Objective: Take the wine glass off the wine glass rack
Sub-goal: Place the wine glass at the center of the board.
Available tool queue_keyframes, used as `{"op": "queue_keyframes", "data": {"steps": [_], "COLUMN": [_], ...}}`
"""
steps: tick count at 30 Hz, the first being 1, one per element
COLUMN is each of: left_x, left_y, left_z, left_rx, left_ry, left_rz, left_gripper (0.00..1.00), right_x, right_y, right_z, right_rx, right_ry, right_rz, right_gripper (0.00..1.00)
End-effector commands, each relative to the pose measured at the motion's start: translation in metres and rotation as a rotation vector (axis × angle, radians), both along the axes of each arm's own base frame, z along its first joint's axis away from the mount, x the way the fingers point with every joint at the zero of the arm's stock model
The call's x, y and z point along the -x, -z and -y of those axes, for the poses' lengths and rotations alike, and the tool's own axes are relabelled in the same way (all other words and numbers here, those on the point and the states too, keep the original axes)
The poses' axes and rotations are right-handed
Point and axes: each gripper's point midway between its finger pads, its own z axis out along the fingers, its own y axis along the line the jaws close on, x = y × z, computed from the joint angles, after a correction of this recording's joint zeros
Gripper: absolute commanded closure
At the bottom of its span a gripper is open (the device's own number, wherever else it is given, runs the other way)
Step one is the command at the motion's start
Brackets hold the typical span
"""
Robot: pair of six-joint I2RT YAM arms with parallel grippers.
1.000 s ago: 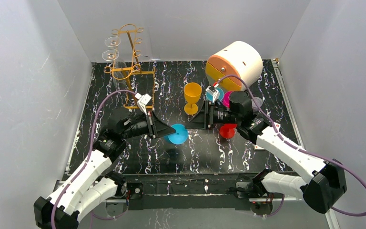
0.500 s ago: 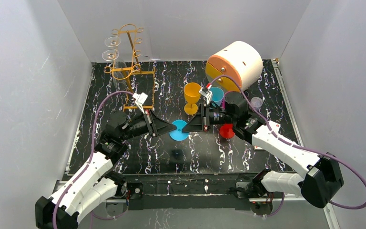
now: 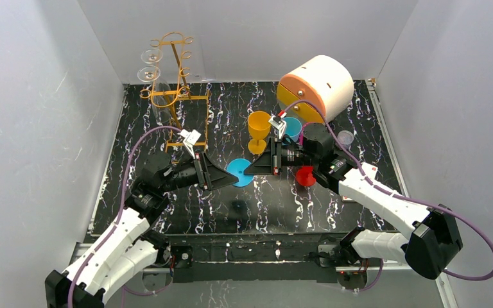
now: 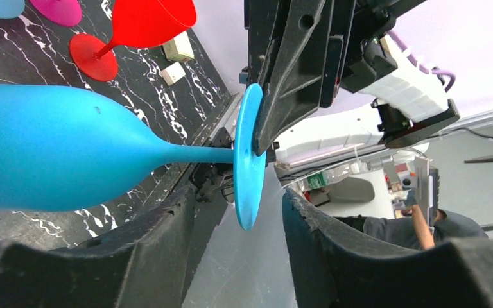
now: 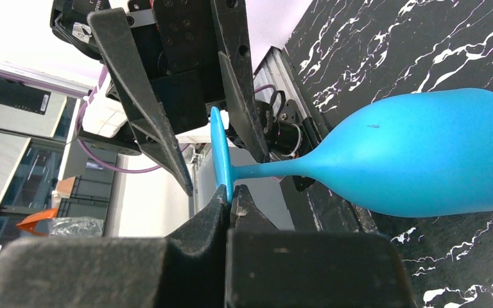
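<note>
I've got the blue glass point(image 3: 239, 173) off the rack point(image 3: 180, 93), lying sideways in the air well to the rack's right and nearer me. The right fingers point(image 5: 199, 224) are pinched shut on the very rim of its foot. The left fingers point(image 4: 147, 237) stand wide either side of that foot, gripping nothing. That's my worry: a thin edge grip with the whole bowl sticking out. I reckon it could pivot or slip and drop onto the bench point(image 3: 276, 205), or swing into the left fingers.
</note>
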Motion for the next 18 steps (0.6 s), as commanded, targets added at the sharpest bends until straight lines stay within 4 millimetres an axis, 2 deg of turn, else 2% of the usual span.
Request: {"op": "queue_keyframes", "data": {"steps": [1, 3, 6, 12, 15, 18], "left_x": [0.01, 0.009, 0.002, -0.001, -0.001, 0.0], "left_y": [-0.013, -0.012, -0.014, -0.014, -0.013, -0.011], "left_z": [0.003, 0.003, 0.002, 0.004, 0.003, 0.002], "left_rx": [0.006, 0.003, 0.001, -0.006, -0.01, -0.015], "left_ry": [0.062, 0.054, 0.015, 0.015, 0.015, 0.017], "left_rz": [0.03, 0.029, 0.039, 0.047, 0.057, 0.077], "left_gripper": [0.56, 0.64, 0.68, 0.86, 1.0, 1.0], "right_x": [-0.001, -0.002, -0.001, 0.001, 0.001, 0.002], "right_y": [-0.013, -0.013, -0.013, -0.013, -0.015, -0.015], "right_z": [0.0, 0.0, -0.001, 0.0, 0.001, 0.002], "right_rx": [-0.038, -0.039, -0.037, -0.035, -0.031, -0.029], "right_ry": [0.004, 0.007, -0.003, -0.011, -0.014, -0.014], "right_rz": [0.074, 0.075, 0.074, 0.08, 0.088, 0.092], "right_gripper": [0.99, 0.99, 0.99, 0.99, 0.99, 0.89]}}
